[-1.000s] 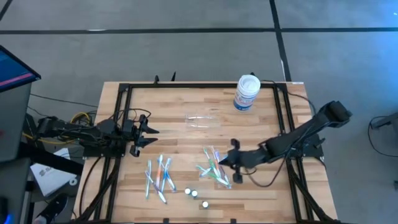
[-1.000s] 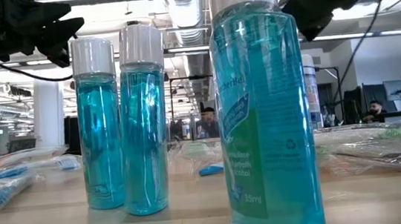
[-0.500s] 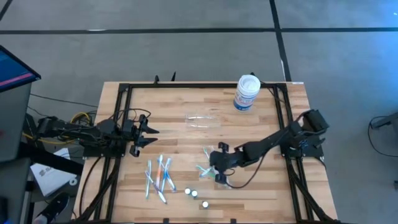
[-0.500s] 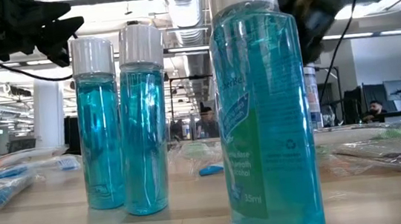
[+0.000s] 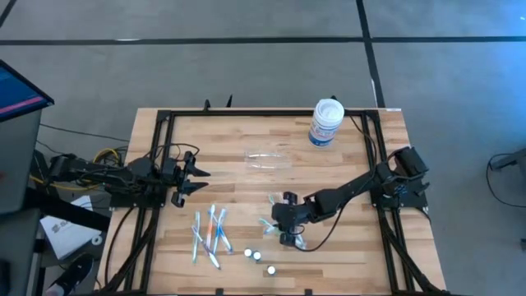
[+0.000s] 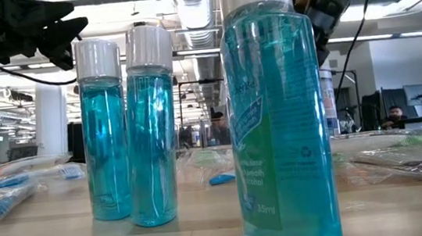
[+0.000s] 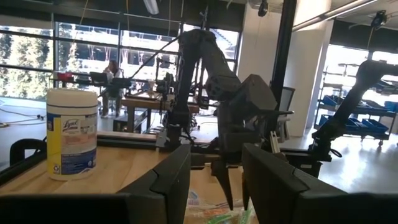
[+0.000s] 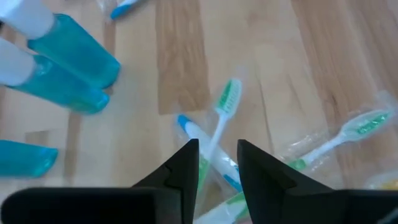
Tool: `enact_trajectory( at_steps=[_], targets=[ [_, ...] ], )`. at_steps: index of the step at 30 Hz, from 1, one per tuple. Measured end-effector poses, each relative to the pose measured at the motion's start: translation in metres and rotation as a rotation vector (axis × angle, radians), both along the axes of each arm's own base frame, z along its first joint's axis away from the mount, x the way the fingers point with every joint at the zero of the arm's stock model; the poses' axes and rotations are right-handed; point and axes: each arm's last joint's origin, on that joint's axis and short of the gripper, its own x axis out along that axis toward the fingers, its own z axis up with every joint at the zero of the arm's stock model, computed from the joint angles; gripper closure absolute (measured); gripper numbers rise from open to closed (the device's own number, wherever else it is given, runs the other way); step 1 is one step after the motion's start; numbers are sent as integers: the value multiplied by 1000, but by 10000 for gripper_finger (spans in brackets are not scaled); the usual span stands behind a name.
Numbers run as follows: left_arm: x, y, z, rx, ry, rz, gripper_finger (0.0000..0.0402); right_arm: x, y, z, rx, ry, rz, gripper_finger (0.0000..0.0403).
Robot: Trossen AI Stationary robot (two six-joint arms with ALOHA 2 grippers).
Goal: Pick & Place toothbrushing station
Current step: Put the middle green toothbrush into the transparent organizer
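Toothbrushing station (image 5: 267, 159): spotted in high view as a faint clear box mid-worktop (image 5: 362, 247), between white jar (image 5: 326, 122) and wrapped toothbrushes (image 5: 283, 224); touched by nothing. Found right hand (image 5: 286, 227) low over those toothbrushes, well apart from the station. Noted left hand (image 5: 197, 174) waiting at the worktop's left edge, fingers spread.

Low view: mostly filled by three blue bottles (image 6: 278, 119); could not pick out the station.

Left wrist view: logged own fingers (image 7: 168, 177) held apart, with the jar and the right hand pointing down at the worktop beyond.

Right wrist view: saw fingers (image 8: 186, 165) slightly parted, pinching nothing, over a green toothbrush (image 8: 222, 115).

Risks judged: closing on a toothbrush instead of the station, given that position; misjudging the station's clear walls; crushing or tipping it with an off-centre pinch.
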Motion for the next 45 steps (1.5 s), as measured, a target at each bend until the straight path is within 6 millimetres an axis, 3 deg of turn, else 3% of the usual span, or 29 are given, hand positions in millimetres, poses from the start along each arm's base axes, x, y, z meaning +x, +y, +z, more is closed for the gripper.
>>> enact_trajectory(
  at_steps=[11, 15, 17, 19, 25, 33, 45],
  targets=[
    [0, 0, 0, -1, 0, 3, 262, 2, 1, 2, 14, -27, 2, 269],
    [0, 0, 0, -1, 0, 3, 262, 3, 1, -15, 7, 17, -1, 256],
    [0, 0, 0, -1, 3, 2, 262, 13, 6, -20, 38, -14, 13, 250],
    [1, 0, -1, 0, 8, 2, 262, 10, 4, -29, 12, 67, 19, 246],
    [3, 0, -2, 1, 25, 2, 262, 28, 8, -27, 7, 57, 40, 241],
    [4, 0, -3, 2, 30, 2, 262, 41, 8, -40, -9, 101, 45, 260],
    [4, 0, -2, 1, 23, 2, 262, 43, 6, -34, -8, 88, 54, 319]
  ],
)
